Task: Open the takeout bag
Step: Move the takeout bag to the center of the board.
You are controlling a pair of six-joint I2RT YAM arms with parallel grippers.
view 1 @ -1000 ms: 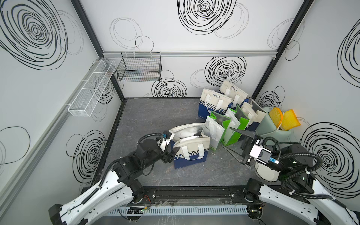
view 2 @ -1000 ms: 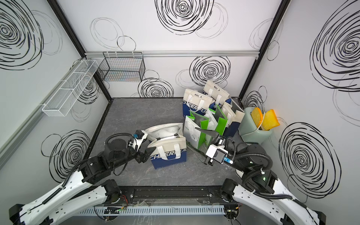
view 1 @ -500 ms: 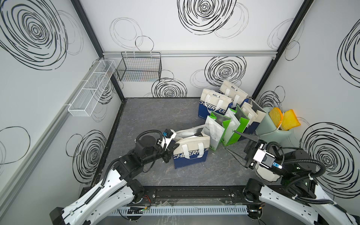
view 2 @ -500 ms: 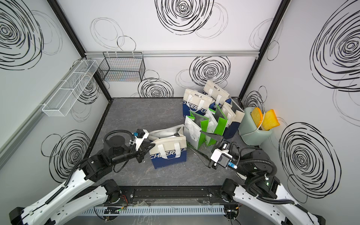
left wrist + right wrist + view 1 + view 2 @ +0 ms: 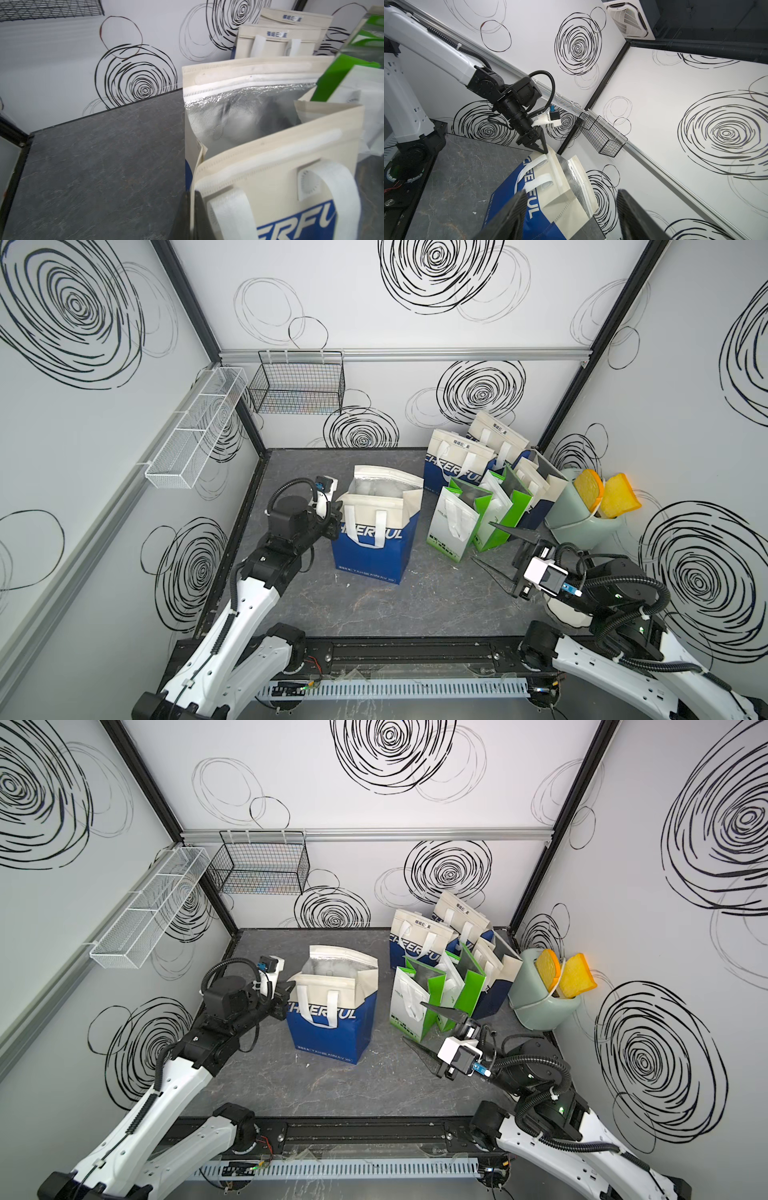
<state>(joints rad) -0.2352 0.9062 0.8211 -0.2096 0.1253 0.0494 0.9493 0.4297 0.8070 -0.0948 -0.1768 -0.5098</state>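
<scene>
Blue-and-cream bag (image 5: 374,539) stands on the table (image 5: 374,614), mouth partly spread. My left jaws are clenched on its rim corner, I think; right jaws hang released, apart. Next: draw that rim outward without tipping it.

We've got the takeout bag (image 5: 374,547) upright near the middle of the table (image 5: 374,614). The left gripper (image 5: 336,522) is touching its left top edge. Behind it to the right, the other bags (image 5: 469,464) crowd the back right corner, with the bin (image 5: 582,522) just beside them at the right wall. The right gripper (image 5: 482,541) hangs in front of them, apart from the takeout bag. There's a wire basket (image 5: 297,389) on the back wall and a mesh shelf (image 5: 195,431) on the left wall.
</scene>
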